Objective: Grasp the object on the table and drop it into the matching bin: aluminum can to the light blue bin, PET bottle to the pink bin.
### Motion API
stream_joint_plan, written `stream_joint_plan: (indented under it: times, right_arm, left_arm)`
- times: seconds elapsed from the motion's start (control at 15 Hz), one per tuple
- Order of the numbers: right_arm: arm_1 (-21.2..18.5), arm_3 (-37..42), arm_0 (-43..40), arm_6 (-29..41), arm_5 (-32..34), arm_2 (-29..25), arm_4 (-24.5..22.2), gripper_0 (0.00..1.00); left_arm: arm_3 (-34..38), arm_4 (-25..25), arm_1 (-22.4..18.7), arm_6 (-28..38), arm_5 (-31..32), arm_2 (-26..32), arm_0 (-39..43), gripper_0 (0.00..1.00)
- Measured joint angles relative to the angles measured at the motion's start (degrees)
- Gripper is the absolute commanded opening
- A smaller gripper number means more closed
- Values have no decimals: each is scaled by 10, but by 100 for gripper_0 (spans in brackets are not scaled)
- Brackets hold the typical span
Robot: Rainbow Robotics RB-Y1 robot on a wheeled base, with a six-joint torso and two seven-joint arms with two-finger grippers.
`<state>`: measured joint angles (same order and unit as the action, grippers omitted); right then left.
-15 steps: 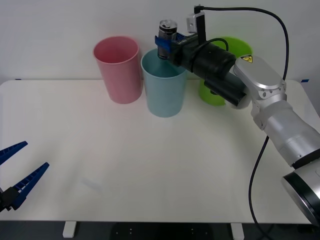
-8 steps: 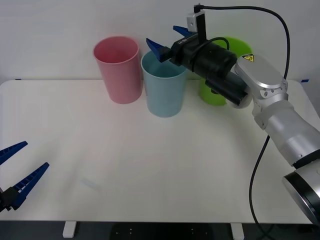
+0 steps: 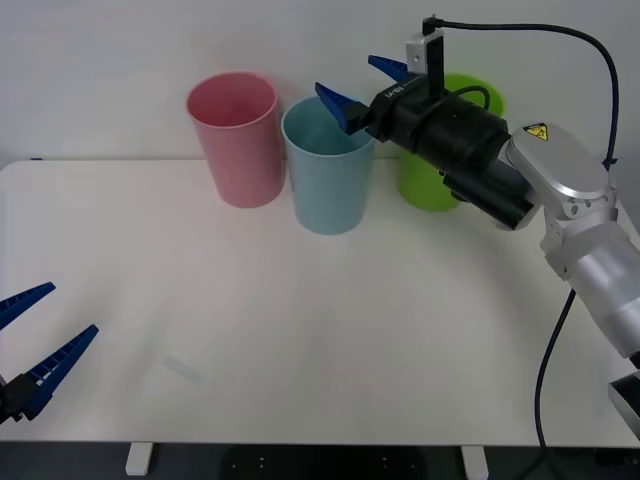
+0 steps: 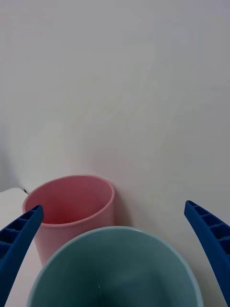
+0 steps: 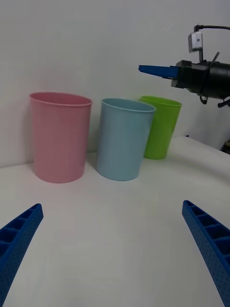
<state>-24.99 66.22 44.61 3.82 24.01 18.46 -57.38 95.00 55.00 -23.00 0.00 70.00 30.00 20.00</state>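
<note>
the right gripper (image 3: pixel 362 86) hangs in the upper middle of the front view, just above the right side of the light blue bin's (image 3: pixel 328 165) rim, its blue fingers (image 3: pixel 337 104) spread wide with nothing between them. the aluminum can is not on the table (image 3: pixel 300 330) and not in either gripper; judging by that, it most likely lies inside the light blue bin, though the right wrist view looks only a little way past the rim and shows no can. so the drop looks done, and the step in hand is getting the arm clear. to do that well, the arm should lift or draw back toward the right edge with the fingers kept above rim height, so no fingertip catches the bin and tips it.

the pink bin (image 3: pixel 237 137) stands just beside the blue one on its left, and a lime green bin (image 3: pixel 443 150) sits close behind the arm's black wrist, the nearest thing to knock on the way out. the left gripper (image 3: pixel 30 345) rests open at the lower left corner, well apart from the bins.
</note>
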Motion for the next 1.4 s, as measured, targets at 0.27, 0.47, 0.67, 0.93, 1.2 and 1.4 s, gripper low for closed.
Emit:
stream_joint_plan:
  times: [0.27,0.47,0.67,0.93,1.2,1.4]
  right_arm:
    - [-51,97,-79,3,-1,-4,13,100]
    - [-82,150,-140,-1,2,-23,15,100]
    - [-97,194,-210,-16,19,-61,13,100]
    - [-99,214,-279,-37,99,-125,-2,100]
    - [-100,218,-330,-58,163,-172,-13,100]
    - [-99,219,-372,-104,197,-199,-21,100]
  left_arm:
    - [0,0,0,0,0,0,0,100]
    - [0,0,0,0,0,0,0,100]
    - [0,0,0,0,0,0,0,100]
    - [0,0,0,0,0,0,0,100]
    - [0,0,0,0,0,0,0,100]
    - [0,0,0,0,0,0,0,100]
